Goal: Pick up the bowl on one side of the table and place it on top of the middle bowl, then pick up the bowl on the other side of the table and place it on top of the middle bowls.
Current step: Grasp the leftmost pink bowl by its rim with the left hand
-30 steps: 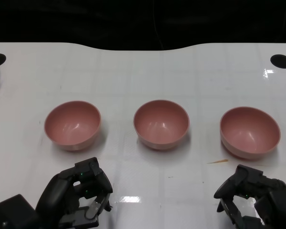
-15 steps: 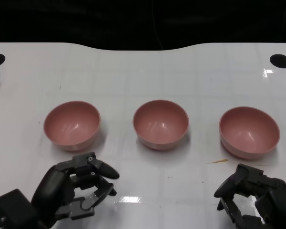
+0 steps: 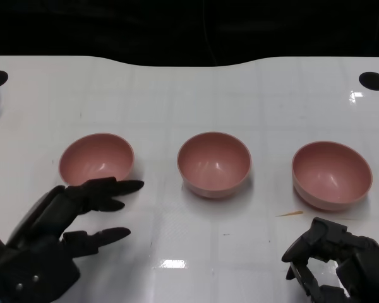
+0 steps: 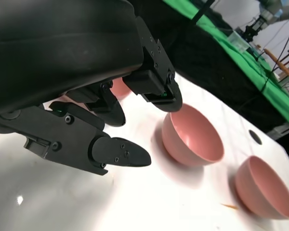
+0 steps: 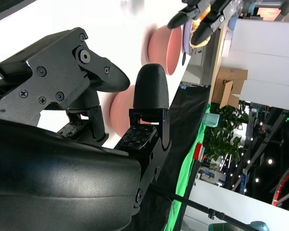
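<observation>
Since earlier frame, my left robot hand (image 3: 57, 230) unfurled, fingers apart, empty, nearing left pink bowl (image 3: 96, 165); first pickup; next: grip rim.

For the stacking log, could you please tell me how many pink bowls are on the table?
3: the left bowl by the left hand, the middle bowl, and the right bowl. None stacked or hidden.

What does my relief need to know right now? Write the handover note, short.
Left robot hand: open, fingers spread, reaching at the left bowl, not gripping it.
Right robot hand: fingers curled, holding nothing, near the table's front edge.
Middle bowl and right bowl stand apart, upright, in one row.
Done: nothing stacked.
Left: put the left bowl on the middle bowl, then the right bowl on top.
</observation>
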You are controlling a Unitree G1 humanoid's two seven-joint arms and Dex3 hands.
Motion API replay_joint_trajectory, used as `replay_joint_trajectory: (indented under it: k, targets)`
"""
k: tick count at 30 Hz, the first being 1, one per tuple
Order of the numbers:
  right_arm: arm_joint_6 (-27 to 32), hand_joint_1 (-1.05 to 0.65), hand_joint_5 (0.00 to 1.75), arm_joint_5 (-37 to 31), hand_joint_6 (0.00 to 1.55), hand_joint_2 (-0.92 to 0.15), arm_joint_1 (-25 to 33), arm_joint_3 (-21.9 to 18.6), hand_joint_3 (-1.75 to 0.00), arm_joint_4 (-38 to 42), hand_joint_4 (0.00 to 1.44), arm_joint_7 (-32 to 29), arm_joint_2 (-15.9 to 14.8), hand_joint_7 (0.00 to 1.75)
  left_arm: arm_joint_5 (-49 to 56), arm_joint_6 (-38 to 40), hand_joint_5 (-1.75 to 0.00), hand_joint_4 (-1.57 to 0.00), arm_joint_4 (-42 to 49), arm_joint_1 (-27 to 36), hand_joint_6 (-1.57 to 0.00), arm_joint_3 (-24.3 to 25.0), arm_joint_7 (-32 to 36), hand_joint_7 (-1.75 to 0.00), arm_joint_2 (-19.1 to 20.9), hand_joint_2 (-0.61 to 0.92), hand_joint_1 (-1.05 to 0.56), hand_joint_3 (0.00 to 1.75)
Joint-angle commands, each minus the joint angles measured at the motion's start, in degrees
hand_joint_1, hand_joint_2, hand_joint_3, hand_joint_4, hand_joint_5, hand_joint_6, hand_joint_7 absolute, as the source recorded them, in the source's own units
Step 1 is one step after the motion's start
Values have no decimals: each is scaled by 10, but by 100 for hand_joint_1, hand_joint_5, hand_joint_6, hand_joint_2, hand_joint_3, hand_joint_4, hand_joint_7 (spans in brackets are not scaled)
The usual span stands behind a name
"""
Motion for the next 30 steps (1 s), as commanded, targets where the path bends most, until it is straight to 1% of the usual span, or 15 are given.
replay_joint_trajectory:
  k: [1, 3, 8, 11, 14, 16, 20, 24, 30]
  targets:
    - [1, -10, 147, 3, 77, -53, 4, -3, -107, -9, 73, -5, -2, 122, 72, -2, -22, -65, -3, -18, -54, -14, 54, 0, 27, 92, -38, 16]
    - [0, -11, 147, 0, 78, -52, 4, -3, -107, -9, 73, -6, -4, 122, 124, -3, -20, -64, 1, -29, -52, -26, 90, 0, 39, 92, -41, 15]
    - [-2, -12, 145, 3, 78, -51, 4, -4, -106, -6, 74, -5, -3, 120, 244, 55, -13, -55, -8, -59, -41, -61, 153, 0, 55, 92, -48, 14]
    - [-1, -11, 145, 3, 78, -52, 6, -4, -105, -8, 74, -5, -3, 120, 298, 98, -6, -44, -4, -77, -32, -85, 181, 0, 54, 92, -51, 14]
    - [-5, -10, 145, 1, 78, -53, 6, -4, -106, -7, 74, -6, -4, 120, 345, 145, -3, -38, 0, -92, -26, -110, 197, 0, 51, 92, -52, 13]
    - [-7, -10, 145, 0, 79, -52, 7, -4, -106, -6, 74, -6, -4, 120, 372, 180, -2, -36, 2, -101, -24, -128, 200, 0, 49, 92, -53, 13]
    - [-7, -10, 145, -1, 79, -52, 7, -4, -107, -7, 74, -4, -6, 119, 398, 238, -1, -34, 10, -119, -21, -160, 178, 0, 42, 92, -54, 13]
    - [-5, -10, 146, 0, 78, -52, 12, -3, -106, -11, 73, -4, -5, 120, 411, 272, -3, -40, 44, -145, -28, -194, 166, -3, 38, 92, -51, 14]
    - [-9, -8, 147, 3, 78, -53, 14, 0, -106, -11, 72, 0, -6, 120, 430, 338, -6, -46, 88, -176, -29, -236, 138, -2, 26, 92, -53, 18]
